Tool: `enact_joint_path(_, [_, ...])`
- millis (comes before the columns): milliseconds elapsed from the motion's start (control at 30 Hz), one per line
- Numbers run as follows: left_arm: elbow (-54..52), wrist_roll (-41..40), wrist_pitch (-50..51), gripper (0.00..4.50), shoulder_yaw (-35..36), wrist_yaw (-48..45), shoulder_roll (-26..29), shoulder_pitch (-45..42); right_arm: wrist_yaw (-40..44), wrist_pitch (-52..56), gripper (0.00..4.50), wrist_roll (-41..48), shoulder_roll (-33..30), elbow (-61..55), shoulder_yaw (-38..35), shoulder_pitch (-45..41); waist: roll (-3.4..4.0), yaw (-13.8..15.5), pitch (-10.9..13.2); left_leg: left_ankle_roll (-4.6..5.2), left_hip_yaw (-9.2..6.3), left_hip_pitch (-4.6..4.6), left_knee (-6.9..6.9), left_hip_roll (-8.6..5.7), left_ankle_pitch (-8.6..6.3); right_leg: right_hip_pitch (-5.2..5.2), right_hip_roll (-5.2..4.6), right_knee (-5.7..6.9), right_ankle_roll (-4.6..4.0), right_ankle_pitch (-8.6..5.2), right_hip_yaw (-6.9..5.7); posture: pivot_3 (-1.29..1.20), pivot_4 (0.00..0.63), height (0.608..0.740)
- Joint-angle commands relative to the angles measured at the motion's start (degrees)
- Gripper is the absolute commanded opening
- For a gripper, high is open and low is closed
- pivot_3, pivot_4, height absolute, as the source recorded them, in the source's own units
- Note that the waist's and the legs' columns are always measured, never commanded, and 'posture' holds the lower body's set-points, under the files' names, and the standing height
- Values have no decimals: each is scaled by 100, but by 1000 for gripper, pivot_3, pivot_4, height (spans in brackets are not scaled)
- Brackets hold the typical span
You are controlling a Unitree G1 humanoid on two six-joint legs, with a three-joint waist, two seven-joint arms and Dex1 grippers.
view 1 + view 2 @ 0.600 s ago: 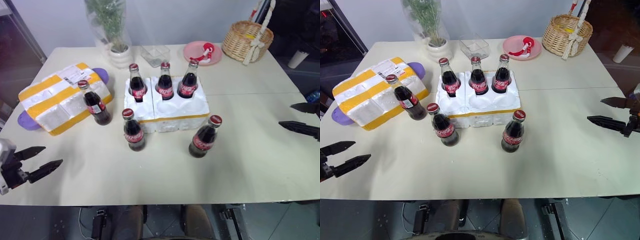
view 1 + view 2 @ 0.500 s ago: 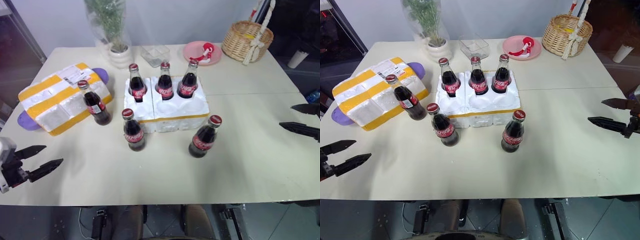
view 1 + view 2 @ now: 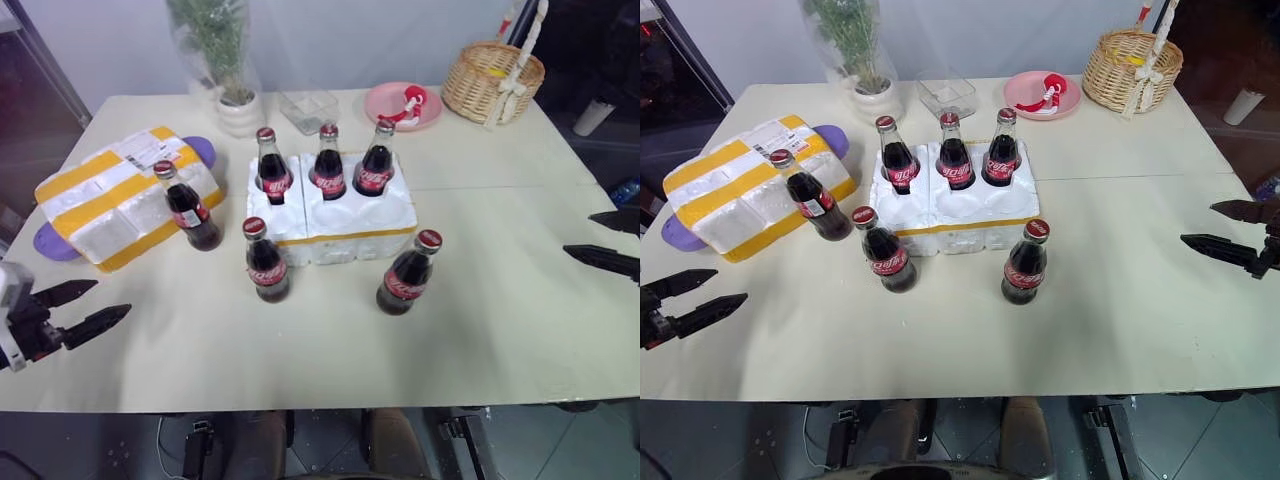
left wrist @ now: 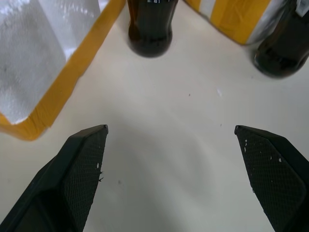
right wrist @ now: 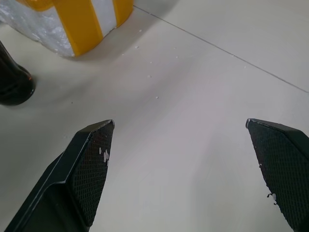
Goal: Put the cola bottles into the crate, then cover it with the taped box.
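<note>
Left tool [image 3: 88, 308] nudged rightward; both tools gaping, empty; right tool [image 3: 608, 242] near table edge.

Cream table [image 3: 500, 320] carries the lot: the crate [image 3: 335, 225] at centre, three cola bottles [image 3: 266, 262] loose on the top at five, seven and nine o'clock of it, the taped box [image 3: 115, 200] at nine, plant pot [image 3: 242, 112], clear tub [image 3: 309, 108], pink plate [image 3: 403, 105] and basket [image 3: 493, 80] from eleven to two.

Staged lab room: props on cream table [image 3: 500, 300].
</note>
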Motion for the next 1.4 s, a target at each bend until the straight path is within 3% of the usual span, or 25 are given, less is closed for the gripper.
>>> enact_joint_path(33, [-7,-107,19,4432,-52,61,27,-262,40,149,4500,243,-149,-205,-352,-87,0,1,0,0,0,0,0,0,0,0,0,1,0,0,0,0,150,737])
enact_joint_path(267, [343,-135,121,4432,-562,287,86,-1477,296,1161,4500,898,-330,-985,-626,-175,5,23,-1,0,-2,4,9,-1,0,8,1,8,2,1,0,0,150,737])
enact_joint_path(467, [1235,357,-229,4432,-1663,586,-115,-3148,348,1908,4500,1465,-302,-2034,-598,-350,6,20,-1,0,-6,4,29,-2,0,11,4,23,28,15,0,0,150,737])
enact_joint_path(600, [1778,787,-548,4432,-2368,520,-263,-3796,256,2088,4500,1649,-188,-2562,-462,-446,4,0,0,0,-5,3,30,-4,1,10,4,28,40,22,0,0,150,737])
enact_joint_path(1033, [3378,1556,-1396,4432,-3128,776,-1019,-4988,-201,2498,4500,2062,99,-3474,-560,-283,-1,42,2,1,-9,0,39,-7,1,10,2,37,48,26,0,0,150,737])
enact_joint_path(1333, [4037,1760,-1820,4432,-3218,829,-1454,-5350,-300,2627,4500,2221,142,-3695,-358,-410,-2,17,2,1,-12,1,41,-9,2,6,2,49,50,28,0,0,150,737])
enact_joint_path(1400, [3997,1684,-1807,3907,-3177,693,-1447,-5368,-337,2637,4500,2243,157,-3706,-347,-438,-2,23,2,1,-12,1,42,-9,2,6,2,50,50,28,0,0,150,737])
